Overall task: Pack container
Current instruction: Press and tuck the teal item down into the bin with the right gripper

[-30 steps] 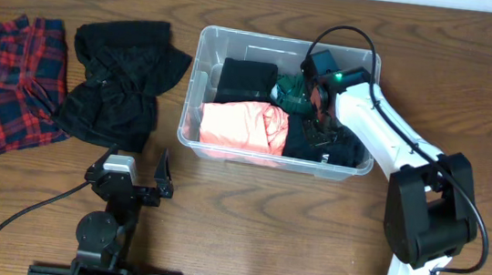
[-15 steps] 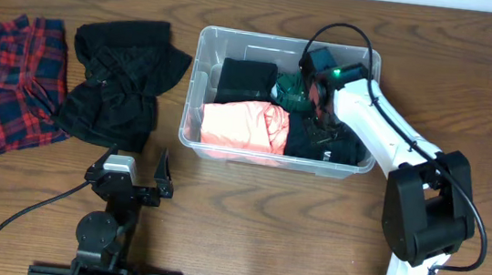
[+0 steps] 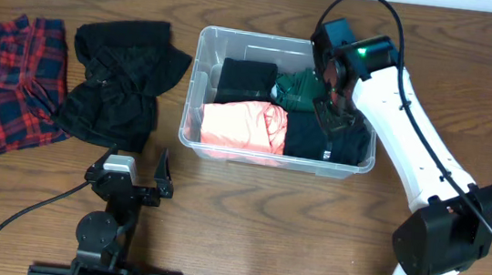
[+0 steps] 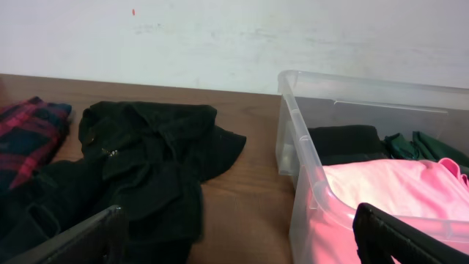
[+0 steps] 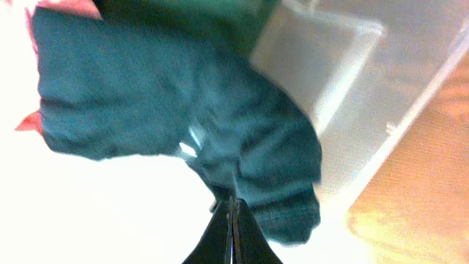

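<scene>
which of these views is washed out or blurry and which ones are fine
Right wrist: overexposed, the lower left blown out to white, and the black garment looks soft and bluish. Left wrist: evenly lit, sharp on the black garment and the container wall. Overhead: even light, crisp, no harsh glare.

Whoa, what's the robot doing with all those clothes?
It is packing clothes into the clear container. The right gripper is shut on nothing and hovers above the front black bundle inside. A pink garment, a rear black bundle and a green garment lie in there too. A loose black garment and a red plaid garment wait on the table. The left gripper rests open, touching nothing.
</scene>
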Controlling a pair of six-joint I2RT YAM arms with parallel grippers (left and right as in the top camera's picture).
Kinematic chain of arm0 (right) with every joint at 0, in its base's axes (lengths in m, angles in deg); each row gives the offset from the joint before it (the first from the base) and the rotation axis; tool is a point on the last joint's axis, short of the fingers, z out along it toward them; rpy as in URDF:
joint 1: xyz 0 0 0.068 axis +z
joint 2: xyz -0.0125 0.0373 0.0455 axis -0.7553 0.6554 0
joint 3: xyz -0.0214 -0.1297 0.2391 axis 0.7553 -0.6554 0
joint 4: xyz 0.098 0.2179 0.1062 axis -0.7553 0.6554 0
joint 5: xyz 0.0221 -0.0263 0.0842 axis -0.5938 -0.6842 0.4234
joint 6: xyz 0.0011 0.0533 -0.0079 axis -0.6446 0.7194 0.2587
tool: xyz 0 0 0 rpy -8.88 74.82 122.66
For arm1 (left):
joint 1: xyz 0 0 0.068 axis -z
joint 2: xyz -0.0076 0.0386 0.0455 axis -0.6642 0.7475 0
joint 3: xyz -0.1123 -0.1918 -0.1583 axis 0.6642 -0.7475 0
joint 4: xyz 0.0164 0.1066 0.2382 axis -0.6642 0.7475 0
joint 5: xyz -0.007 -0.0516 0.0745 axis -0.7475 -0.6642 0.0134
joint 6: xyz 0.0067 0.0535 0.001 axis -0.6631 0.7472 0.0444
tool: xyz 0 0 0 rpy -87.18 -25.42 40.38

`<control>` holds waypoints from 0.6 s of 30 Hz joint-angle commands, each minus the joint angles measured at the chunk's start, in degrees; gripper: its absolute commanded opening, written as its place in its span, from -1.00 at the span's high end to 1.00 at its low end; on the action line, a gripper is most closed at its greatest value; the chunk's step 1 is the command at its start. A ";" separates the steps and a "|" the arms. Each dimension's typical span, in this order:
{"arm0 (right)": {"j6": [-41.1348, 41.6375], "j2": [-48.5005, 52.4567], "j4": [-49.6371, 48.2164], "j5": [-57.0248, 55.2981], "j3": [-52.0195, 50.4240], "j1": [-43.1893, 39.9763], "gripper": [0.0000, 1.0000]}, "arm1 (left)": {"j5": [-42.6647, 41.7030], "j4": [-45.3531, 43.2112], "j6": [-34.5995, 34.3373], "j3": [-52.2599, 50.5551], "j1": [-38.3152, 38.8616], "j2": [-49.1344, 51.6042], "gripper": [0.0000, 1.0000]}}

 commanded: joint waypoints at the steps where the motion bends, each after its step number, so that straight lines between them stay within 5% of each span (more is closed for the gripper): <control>1: 2.40 -0.15 2.58 -4.68 0.33 0.17 0.97 | 0.87 1.09 -0.11 -1.70 0.28 -0.31 -0.96; 18: 4.37 -0.15 0.81 -8.70 -3.45 -3.21 0.97 | 0.87 1.09 -0.11 -1.70 0.28 -0.31 -0.96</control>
